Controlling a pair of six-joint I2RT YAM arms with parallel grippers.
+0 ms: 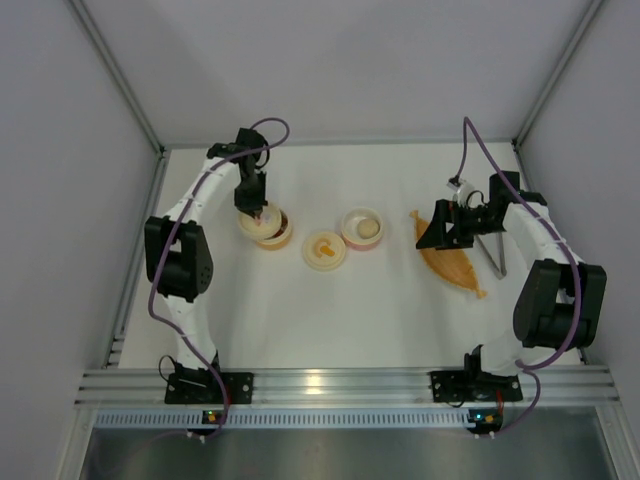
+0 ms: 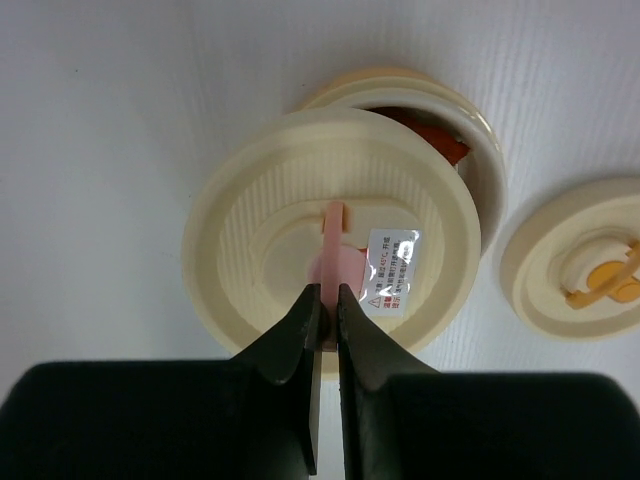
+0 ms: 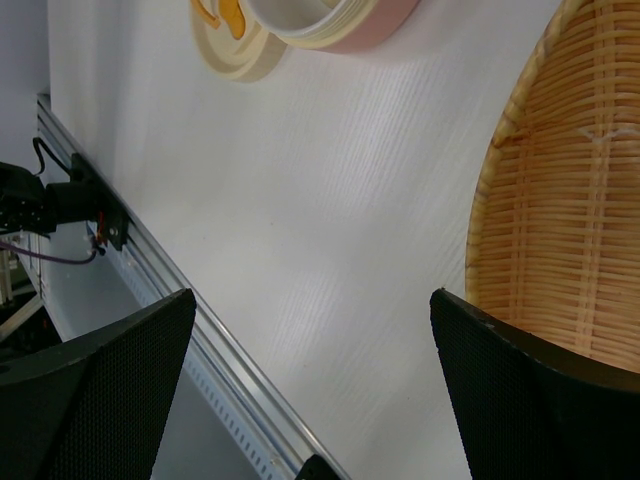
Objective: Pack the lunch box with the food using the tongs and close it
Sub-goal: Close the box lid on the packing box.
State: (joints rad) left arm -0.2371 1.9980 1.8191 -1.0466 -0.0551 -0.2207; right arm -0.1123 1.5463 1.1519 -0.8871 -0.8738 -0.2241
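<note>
My left gripper point(image 2: 328, 300) point(image 1: 257, 210) is shut on the pink tab point(image 2: 334, 255) of a cream round lid point(image 2: 260, 230). The lid sits off-centre over an orange-rimmed round container point(image 2: 480, 130) point(image 1: 276, 238), leaving its right side uncovered. A red-orange food piece point(image 2: 445, 148) shows in that gap. A cream-white ball point(image 1: 367, 229) lies in the pink round container point(image 1: 350, 236). The grey tongs point(image 1: 493, 255) lie on the table right of the orange boat-shaped tray point(image 1: 450, 262) point(image 3: 560, 220). My right gripper point(image 3: 312, 300) point(image 1: 434, 238) hangs open and empty over the tray's left edge.
A second cream lid with an orange handle point(image 1: 325, 250) point(image 2: 590, 265) point(image 3: 225, 30) lies between the two containers. The pink container point(image 3: 340, 20) shows at the top of the right wrist view. The table's aluminium front rail point(image 3: 170, 300) runs below my right gripper. White walls enclose the table.
</note>
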